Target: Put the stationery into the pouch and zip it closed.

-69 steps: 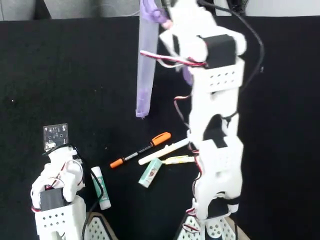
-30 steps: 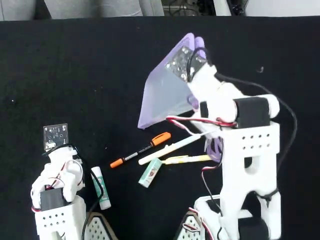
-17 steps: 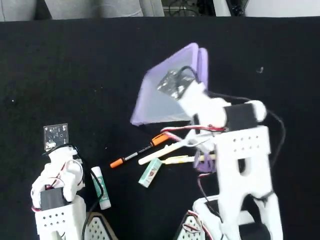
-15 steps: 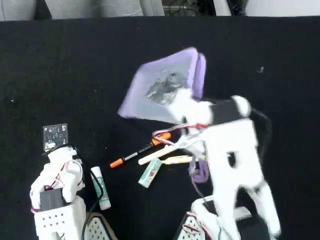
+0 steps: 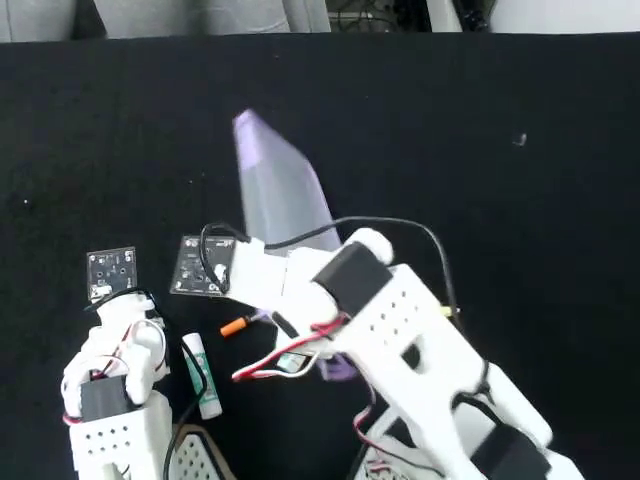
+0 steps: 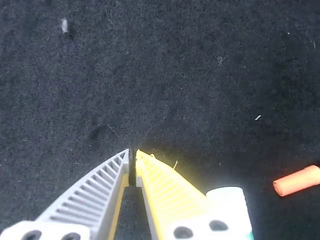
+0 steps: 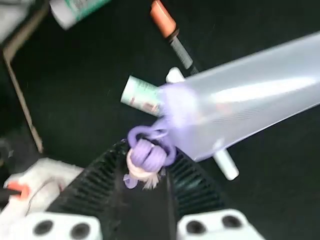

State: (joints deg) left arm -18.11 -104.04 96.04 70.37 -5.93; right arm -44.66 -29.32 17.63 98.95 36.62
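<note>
Whole table (image 5: 90,120) is covered in black felt-like cloth with a bit of lint on it up close. Past the far edge there's a pale wall (image 5: 560,15) and some dark cables (image 5: 360,12). The right claw (image 7: 146,159) is clamped on the purple loop (image 7: 148,148) at the end of the see-through lilac pouch (image 5: 280,195), which sticks out from it toward the far side of the table. On the cloth by the claw are an orange marker (image 7: 166,22), a white pen (image 7: 224,162) and a small green and white tube (image 7: 141,95). The left claw (image 6: 132,162) sits low at the near left corner, fingers pressed together on nothing, with a glue stick (image 5: 202,378) right beside that arm
</note>
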